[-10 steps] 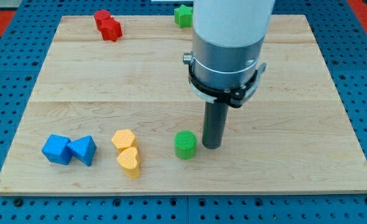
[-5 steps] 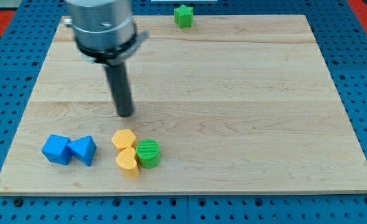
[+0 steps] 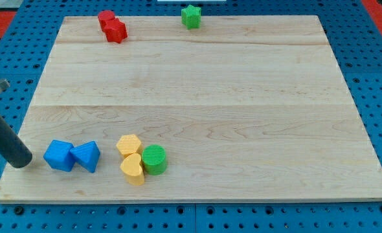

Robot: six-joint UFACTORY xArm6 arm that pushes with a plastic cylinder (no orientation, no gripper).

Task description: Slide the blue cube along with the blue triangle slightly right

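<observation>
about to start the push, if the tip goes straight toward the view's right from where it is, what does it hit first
Most likely the blue cube, just right of my tip with a small gap between. The blue triangle sits against the cube's far side, so it should move along too.

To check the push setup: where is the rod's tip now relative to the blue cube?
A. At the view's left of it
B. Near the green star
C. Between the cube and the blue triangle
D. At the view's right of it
A: my tip stands just at the view's left of the blue cube, with the blue triangle on the cube's other side.
</observation>
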